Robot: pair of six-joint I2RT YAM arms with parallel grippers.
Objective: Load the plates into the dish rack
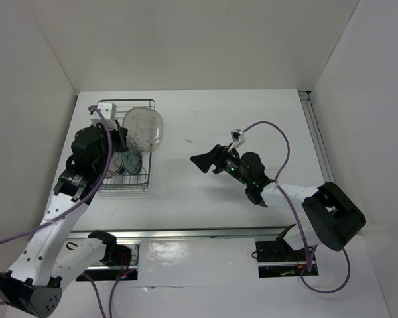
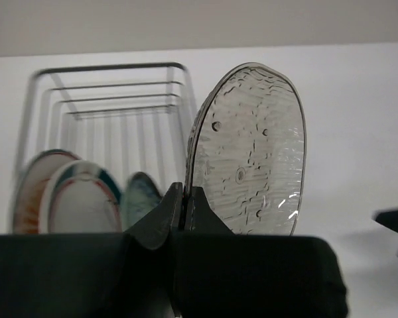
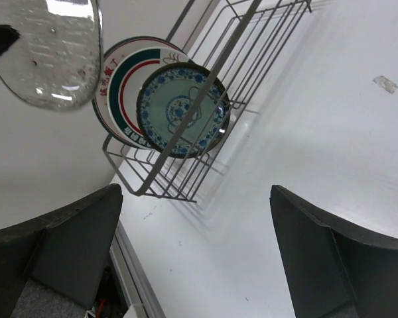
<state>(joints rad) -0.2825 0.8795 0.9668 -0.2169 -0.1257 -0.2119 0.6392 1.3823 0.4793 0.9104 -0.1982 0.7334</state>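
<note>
L gripper (image 2: 183, 207) is pinched on the lower rim of a clear glass plate (image 2: 249, 152), which it holds on edge above the table. R gripper (image 1: 200, 161) is spread wide w/ nothing in it, hovering mid-table and well apart from the rack, so L arm is the only one placed for this move.

The key relation: in the top view the clear glass plate sits over the far half of the dish rack (image 1: 129, 187), but its right side hangs out past the right rail. In the L wrist view it's right of the rack's centre line too. So the open slots lie down and to the left of the plate as I see it.

The rack's long axis runs near-to-far from the arm bases. The 3 loaded plates stand side by side along it at the near end: orange plate (image 2: 26, 192), white ringed plate (image 2: 79, 202) and teal plate (image 2: 140, 199), the teal one farthest right.

The held plate looks leaned, since the overhead cam shows a broad oval, not a thin edge. My read is that it wants shifting left and squaring up parallel w/ the teal plate before lowering btwn dividers. Can't see which divider gap is under it. The risk is the rim clipping the right rail.
</note>
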